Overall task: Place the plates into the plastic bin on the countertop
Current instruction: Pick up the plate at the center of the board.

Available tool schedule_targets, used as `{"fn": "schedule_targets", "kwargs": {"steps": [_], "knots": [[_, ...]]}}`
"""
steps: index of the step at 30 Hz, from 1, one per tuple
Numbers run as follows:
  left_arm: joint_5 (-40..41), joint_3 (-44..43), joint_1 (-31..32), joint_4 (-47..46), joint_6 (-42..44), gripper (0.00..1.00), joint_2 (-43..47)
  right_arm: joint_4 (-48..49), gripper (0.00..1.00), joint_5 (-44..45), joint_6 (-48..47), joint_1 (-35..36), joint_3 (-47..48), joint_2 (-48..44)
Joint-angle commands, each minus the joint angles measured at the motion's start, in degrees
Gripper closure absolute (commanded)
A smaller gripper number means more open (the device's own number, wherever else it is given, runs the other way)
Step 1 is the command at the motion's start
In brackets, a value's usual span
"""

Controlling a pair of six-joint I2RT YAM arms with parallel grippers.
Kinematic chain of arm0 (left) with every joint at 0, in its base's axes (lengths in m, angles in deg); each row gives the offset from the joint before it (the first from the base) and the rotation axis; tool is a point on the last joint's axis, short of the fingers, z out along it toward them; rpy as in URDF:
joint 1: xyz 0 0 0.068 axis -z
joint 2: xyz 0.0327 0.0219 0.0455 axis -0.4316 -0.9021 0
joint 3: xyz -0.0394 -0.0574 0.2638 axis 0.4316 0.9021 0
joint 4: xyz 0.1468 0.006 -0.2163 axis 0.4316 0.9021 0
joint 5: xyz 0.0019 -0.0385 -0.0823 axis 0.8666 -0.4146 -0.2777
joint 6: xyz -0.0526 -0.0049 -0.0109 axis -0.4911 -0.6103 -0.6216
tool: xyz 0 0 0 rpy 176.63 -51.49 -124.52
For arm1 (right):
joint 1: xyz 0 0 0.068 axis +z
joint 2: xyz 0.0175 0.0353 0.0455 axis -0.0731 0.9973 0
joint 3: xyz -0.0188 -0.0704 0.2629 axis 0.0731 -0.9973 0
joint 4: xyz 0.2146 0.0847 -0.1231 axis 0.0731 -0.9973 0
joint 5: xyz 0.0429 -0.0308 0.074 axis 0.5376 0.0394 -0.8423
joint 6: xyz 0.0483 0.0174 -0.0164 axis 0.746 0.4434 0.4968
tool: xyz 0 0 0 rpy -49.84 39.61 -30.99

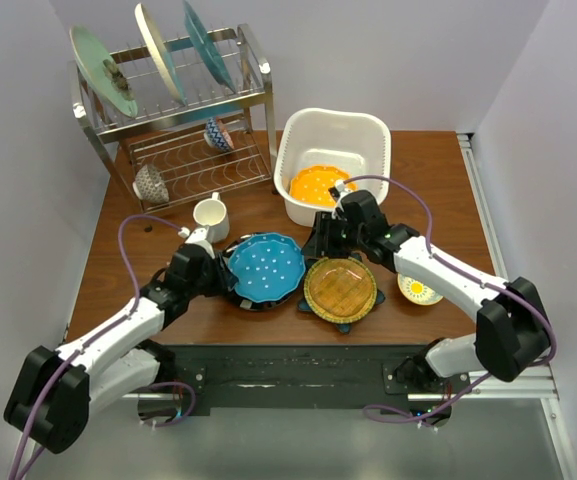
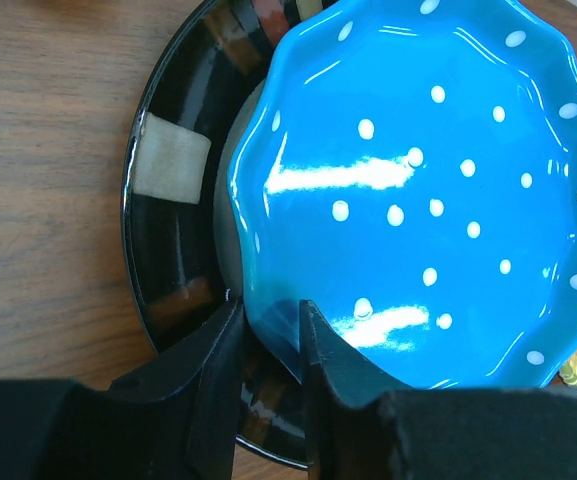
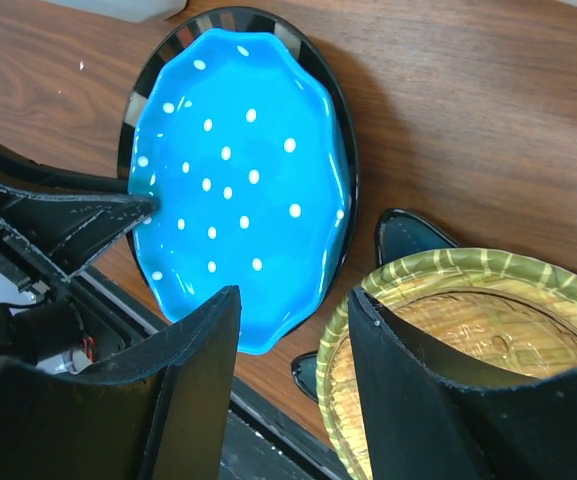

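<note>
We count one plate done: the orange dotted plate (image 1: pixel 318 185) lies flat on the bottom of the white bin (image 1: pixel 380 150), well beyond both sets of fingers. Five more plates that we can see are left on the table, in two stacks of two and a small white one with a yellow flower at the right. The blue dotted plate (image 2: pixel 438 200) sits on the black-rimmed plate (image 2: pixel 173 250). The left gripper (image 2: pixel 271 318) has its fingers narrow about the blue plate's wavy rim, one finger over the rim and one outside it, with the rim not yet filling the gap. We judge that to be a pinch still closing on this plate, which looks not yet lifted off the one beneath. The amber plate (image 1: pixel 340 288) rests on a dark blue star-shaped plate (image 3: pixel 408 235), just beside the right-hand finger of the right gripper (image 3: pixel 294 298). That gripper's fingers stand moderately apart with nothing gripped between them, over the gap between the two stacks. We judge the task to be at an early stage: the blue plate is the step in hand, and the black-rimmed, amber, star-shaped and small white plates still have to go to the bin.
</note>
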Motion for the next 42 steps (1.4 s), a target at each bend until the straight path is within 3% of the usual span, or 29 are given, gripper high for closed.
{"fn": "schedule_targets", "kwargs": {"steps": [1,21,42], "knots": [[-2.4,0.7,0.2,-3.7,-0.6,0.71,-1.1,2.7,0.49,-1.2,0.8,0.5,-0.6,1.1],[-4.3,0.8,0.2,-7.8,0.2,0.74,-3.3,8.5,0.48,-2.2,2.8,1.1,-3.3,9.0],[-8.9,1.5,0.2,-12.8,0.1,0.77,-4.0,14.9,0.52,-6.3,5.6,1.1,-6.3,7.3]]}}
